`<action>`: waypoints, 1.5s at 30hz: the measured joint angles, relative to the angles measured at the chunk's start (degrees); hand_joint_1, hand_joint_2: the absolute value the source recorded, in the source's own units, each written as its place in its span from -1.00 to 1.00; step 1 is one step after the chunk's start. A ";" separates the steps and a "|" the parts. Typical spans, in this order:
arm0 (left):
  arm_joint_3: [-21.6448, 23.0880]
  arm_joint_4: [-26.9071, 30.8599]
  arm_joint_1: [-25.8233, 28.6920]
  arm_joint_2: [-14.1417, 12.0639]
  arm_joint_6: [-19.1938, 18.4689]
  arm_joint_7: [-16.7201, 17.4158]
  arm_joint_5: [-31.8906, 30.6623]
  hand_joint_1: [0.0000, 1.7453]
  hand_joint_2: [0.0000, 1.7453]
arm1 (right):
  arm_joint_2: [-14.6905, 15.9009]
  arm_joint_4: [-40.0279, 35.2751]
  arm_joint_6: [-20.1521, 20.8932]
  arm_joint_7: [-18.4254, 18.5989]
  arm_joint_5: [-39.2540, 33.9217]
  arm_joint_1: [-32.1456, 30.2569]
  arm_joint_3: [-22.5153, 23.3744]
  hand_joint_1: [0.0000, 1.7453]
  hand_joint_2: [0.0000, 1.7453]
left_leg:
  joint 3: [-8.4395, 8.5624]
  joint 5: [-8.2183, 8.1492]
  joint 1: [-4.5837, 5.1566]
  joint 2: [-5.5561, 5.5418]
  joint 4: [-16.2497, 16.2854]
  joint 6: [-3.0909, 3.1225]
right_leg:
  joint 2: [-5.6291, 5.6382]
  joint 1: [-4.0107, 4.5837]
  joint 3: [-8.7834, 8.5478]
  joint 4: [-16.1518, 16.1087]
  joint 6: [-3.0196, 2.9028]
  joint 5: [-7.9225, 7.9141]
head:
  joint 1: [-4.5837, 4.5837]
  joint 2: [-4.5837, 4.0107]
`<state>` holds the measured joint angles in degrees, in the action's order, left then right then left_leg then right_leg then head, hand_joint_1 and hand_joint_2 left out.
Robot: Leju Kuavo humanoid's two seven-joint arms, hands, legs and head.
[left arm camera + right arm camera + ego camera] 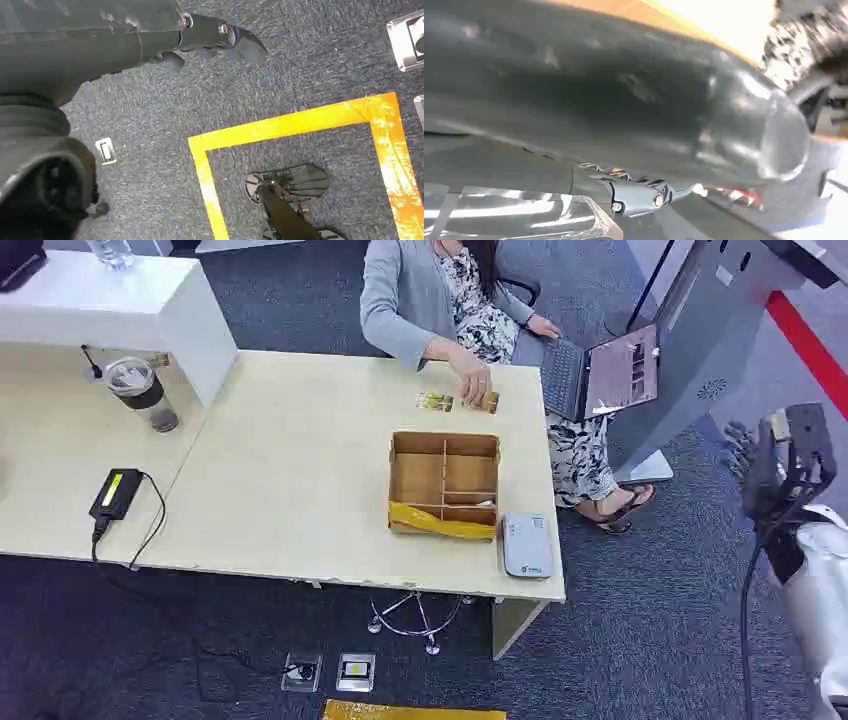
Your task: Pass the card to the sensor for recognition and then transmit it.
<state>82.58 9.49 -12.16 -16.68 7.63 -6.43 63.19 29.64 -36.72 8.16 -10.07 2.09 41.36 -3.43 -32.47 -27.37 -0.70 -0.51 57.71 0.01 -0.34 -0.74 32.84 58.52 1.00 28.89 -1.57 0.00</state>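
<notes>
**Cards on the far table edge, robot's right hand raised at the side**

Two cards [433, 401] lie side by side on the pale table [290, 470], near its far edge. A seated person in a grey cardigan rests a hand [476, 385] on the right-hand card [487, 402]. Nearer than the cards stands an open cardboard box [444, 484] with dividers, a yellow strip along its near wall. Just right of the box's near corner lies the grey sensor [526, 544], flat on the table close to the near edge.

The right hand [775, 455] is raised at the right of the scene, well apart from the table and over the carpet; it holds nothing that can be seen, but whether its fingers are apart or curled cannot be told. The left hand [210, 37] hangs over the carpet beside yellow floor tape [295, 125], its dark fingers loosely apart and empty.

On the left part of the table stand a tumbler [142, 393] and a black power adapter [115, 494] with its cable. A laptop [600, 375] rests on the person's lap.
</notes>
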 joint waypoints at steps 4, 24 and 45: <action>0.26 0.00 0.01 0.00 0.04 0.00 -0.20 -1.00 -1.00 | -1.53 -2.41 -6.18 -1.21 8.06 0.23 -7.29 -1.00 -1.00 | 0.01 0.00 -0.01 0.00 0.00 0.00 | 0.01 0.00 0.01 0.00 0.00 0.00 | 0.00 0.00; 1.27 0.00 0.04 0.02 0.44 -0.26 -1.77 -1.00 -1.00 | -3.46 -3.63 -26.30 2.77 45.12 2.93 -29.32 -1.00 -1.00 | 0.01 0.01 -0.01 0.01 0.00 -0.01 | 0.03 0.01 0.05 -0.01 0.00 0.00 | 0.00 0.00; 1.42 0.00 0.06 0.02 0.50 -0.26 -1.99 -1.00 -1.00 | -5.42 -3.02 -24.66 4.61 49.36 3.73 -30.67 -1.00 1.00 | 0.02 0.02 -0.01 0.02 0.00 -0.02 | 0.04 0.01 0.04 -0.01 0.00 0.00 | 0.00 0.00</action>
<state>84.00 9.49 -12.10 -16.65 8.13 -6.69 61.20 24.22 -39.74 -16.50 -5.46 51.45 45.09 -34.10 -32.45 -27.36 -0.71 -0.50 57.71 -0.02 -0.30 -0.73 32.88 58.51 0.99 28.89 -1.57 0.00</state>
